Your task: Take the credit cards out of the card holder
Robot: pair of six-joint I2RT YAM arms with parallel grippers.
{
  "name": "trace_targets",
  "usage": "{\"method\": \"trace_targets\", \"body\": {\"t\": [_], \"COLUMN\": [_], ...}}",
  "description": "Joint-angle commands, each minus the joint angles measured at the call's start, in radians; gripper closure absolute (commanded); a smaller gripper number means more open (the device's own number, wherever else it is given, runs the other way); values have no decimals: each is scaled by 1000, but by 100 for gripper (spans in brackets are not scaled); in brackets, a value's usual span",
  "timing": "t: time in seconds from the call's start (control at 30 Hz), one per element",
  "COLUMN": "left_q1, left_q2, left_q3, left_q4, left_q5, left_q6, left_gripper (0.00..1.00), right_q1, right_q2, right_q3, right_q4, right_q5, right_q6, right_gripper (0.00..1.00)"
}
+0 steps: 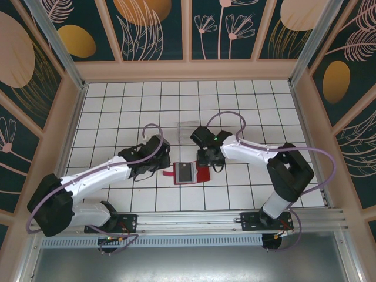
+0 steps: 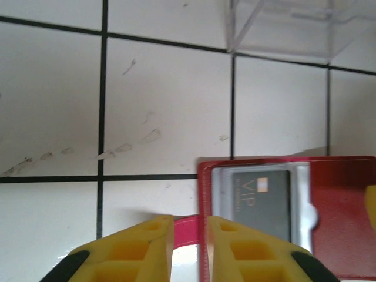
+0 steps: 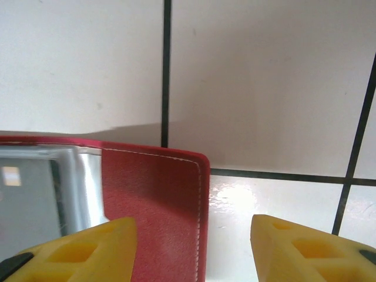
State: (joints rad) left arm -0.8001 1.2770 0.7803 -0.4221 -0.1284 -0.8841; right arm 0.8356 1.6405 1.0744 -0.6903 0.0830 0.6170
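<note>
the card holder [image 1: 202, 174] lies open and flat on the bench [image 1: 117, 111], between the two sets of jaws. the left jaws stand a narrow slit apart with the red closing tab [image 2: 185, 228] showing in the slit. whether they pinch it or only straddle it, i cannot tell. just right of those jaws a dark credit card [image 2: 258, 200] sits in the grey lining. the right jaws are wide open and grip nothing. the holder's red flap [image 3: 155, 200] and its stitched corner lie between them, nearer the left finger [image 3: 88, 249]. a clear plastic box [image 2: 282, 29] stands beyond the left jaws, apart from the holder.

risks, as i judge them: no card is out yet, and neither arm surely pins the holder. if the tab is free, the light holder could slide or fold shut when a finger drags at the card. the card sits flush in its pocket, so a finger may skate over it, or catch the flap and lift the holder whole.
</note>
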Motion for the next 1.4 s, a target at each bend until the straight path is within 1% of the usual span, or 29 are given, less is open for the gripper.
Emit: {"method": "trace_targets", "body": {"t": [0.0,0.03,0.1,0.2,0.27,0.3,0.4,0.47,0.6,0.83,0.97,1.23,1.37], "left_q1": [4,3,3,4,3,4,3,4,2,2,2,1,1], "left_q2": [-2,12,51,88,102,110,128,143,176,215,239,258,221], "left_q3": [12,12,5,-27,-46,-55,-75,-85,-97,-122,-135,-147,-138], "left_q4": [28,46,91,158,190,205,250,268,284,303,321,299,284], "left_q5": [83,111,166,207,224,236,264,274,283,291,308,269,258], "left_q6": [22,20,12,-5,-10,-7,-13,-16,-15,-3,-5,6,6], "left_gripper": [74,75,78,80,83,83,83,83,83,79,78,81,82], "right_q1": [12,13,16,17,18,16,16,14,10,-4,-9,-12,-13], "right_q2": [-26,-26,-28,-33,-37,-39,-31,-20,1,33,44,20,-8], "right_q3": [52,61,78,84,70,56,17,-8,-77,-173,-207,-216,-209], "right_q4": [-58,-58,-57,-31,17,47,129,173,274,368,390,393,377], "right_q5": [36,34,23,-18,-63,-111,-198,-240,-319,-363,-367,-359,-350], "right_q6": [14,13,10,8,9,12,18,23,42,58,64,71,75], "right_gripper": [46,46,46,48,51,52,54,58,61,62,62,63,63]}}
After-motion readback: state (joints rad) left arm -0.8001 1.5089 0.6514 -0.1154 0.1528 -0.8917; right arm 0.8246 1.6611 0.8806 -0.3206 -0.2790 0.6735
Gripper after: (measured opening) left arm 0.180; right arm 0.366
